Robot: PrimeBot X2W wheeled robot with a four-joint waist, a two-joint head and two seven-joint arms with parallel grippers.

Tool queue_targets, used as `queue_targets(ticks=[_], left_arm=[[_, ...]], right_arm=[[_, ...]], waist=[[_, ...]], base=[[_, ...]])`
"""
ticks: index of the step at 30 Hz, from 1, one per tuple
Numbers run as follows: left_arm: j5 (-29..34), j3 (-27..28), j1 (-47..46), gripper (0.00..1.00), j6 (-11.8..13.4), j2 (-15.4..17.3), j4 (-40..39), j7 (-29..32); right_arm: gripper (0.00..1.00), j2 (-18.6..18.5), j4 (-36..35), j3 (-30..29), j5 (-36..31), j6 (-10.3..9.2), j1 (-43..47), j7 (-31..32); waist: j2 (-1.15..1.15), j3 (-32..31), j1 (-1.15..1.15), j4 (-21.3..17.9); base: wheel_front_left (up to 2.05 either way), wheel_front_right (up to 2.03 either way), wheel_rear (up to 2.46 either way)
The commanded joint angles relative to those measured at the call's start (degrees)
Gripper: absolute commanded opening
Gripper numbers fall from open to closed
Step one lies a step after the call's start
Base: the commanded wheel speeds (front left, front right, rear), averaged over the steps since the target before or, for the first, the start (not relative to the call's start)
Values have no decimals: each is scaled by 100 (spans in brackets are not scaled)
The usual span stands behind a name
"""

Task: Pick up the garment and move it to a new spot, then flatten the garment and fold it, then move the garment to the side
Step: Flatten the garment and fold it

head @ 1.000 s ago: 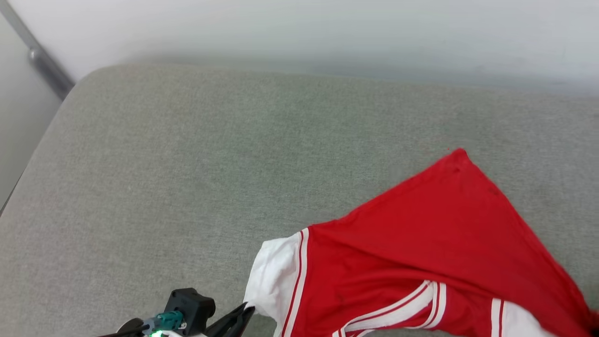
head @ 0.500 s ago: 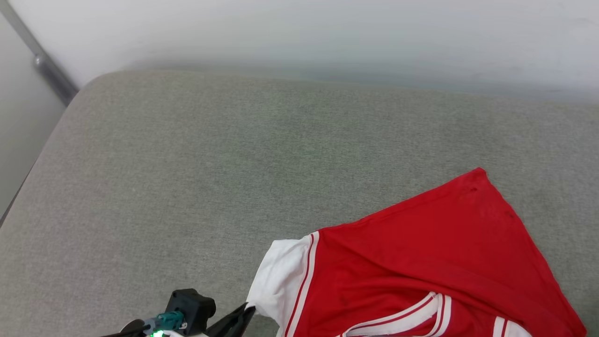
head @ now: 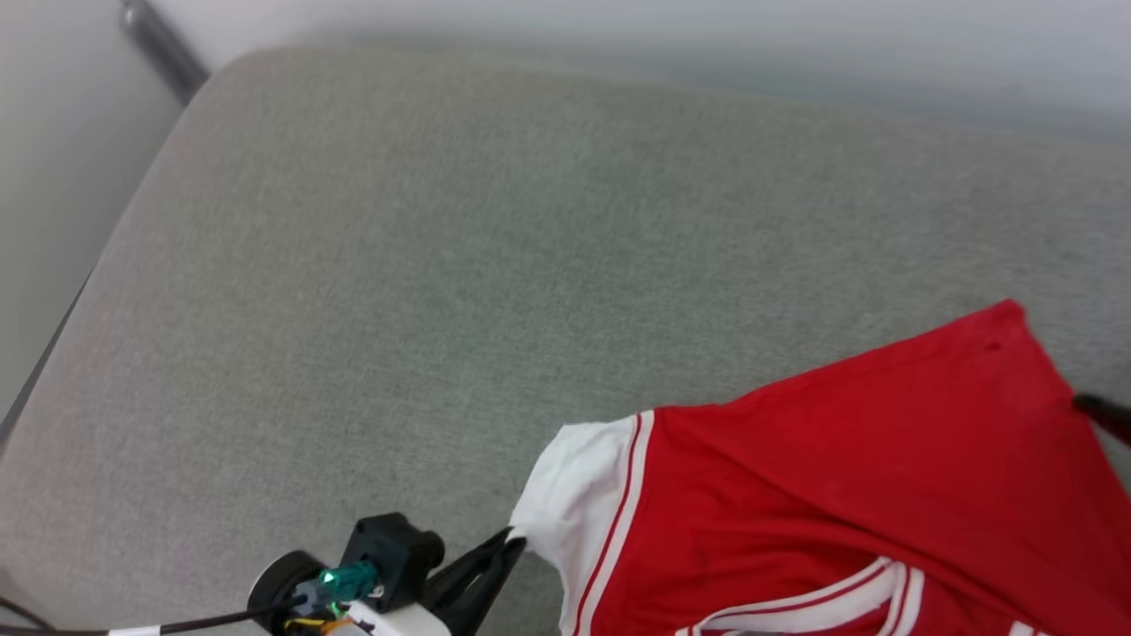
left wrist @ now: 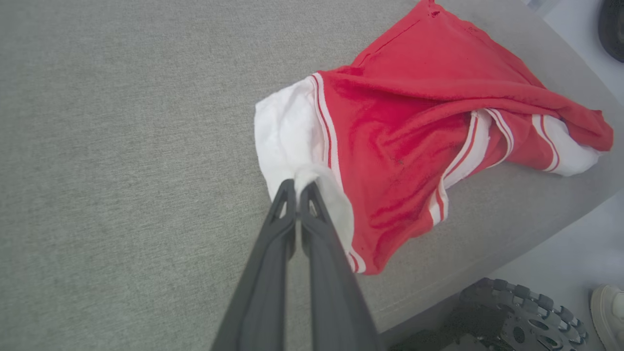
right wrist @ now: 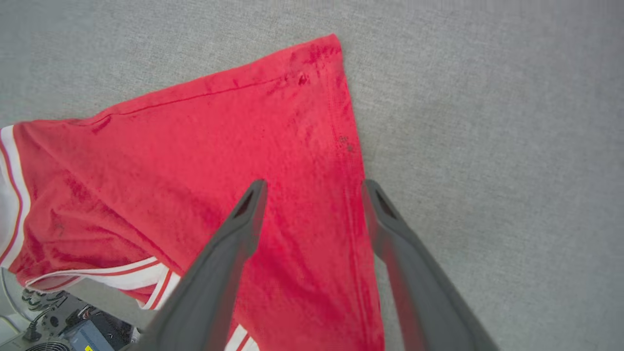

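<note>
The garment (head: 839,477) is a red T-shirt with white sleeves and striped seams, lying crumpled at the lower right of the grey cushion (head: 442,265). My left gripper (head: 511,543) is shut on the edge of its white sleeve (head: 574,495); the left wrist view shows the gripper (left wrist: 297,187) pinching a fold of that sleeve (left wrist: 285,131). My right gripper (right wrist: 313,187) hangs open over the red body (right wrist: 195,161), with the garment's side hem running between the two fingers. One of its dark fingertips (head: 1098,407) pokes in at the right edge of the head view. Chest letters are hidden.
The cushion stretches far to the left and back, ending at a pale wall with a dark rail (head: 163,40). The cushion's front edge (left wrist: 463,278) runs just beside the garment. Below it are a robot wheel (left wrist: 521,317) and a shoe (left wrist: 607,312).
The head camera has shifted, so the whole picture sits differently. My left gripper stays shut on the sleeve. A right fingertip now shows at the picture's right edge.
</note>
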Motion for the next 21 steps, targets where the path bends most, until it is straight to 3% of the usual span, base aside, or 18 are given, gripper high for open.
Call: queue_targets(ticks=[1,11,21], left_arm=[[49,-8,-101,0,-21,-21,-13,3],[256,-104,-522,0,-168,-345,-103,-89],[252,-190,-714,0,-267,-549,-64,-111]], right_arm=[[100,-33,66,43,-44,-4,-135,15],[100,-220,1416,666,-951,-4,-1331,123],[100,-271,2314,1010,-1083,-4,-1111,46]], waist=[[0,273,0,235],[0,924,0,767],[0,1157,0,994]], base=[[0,0,0],[0,0,0],[0,0,0]])
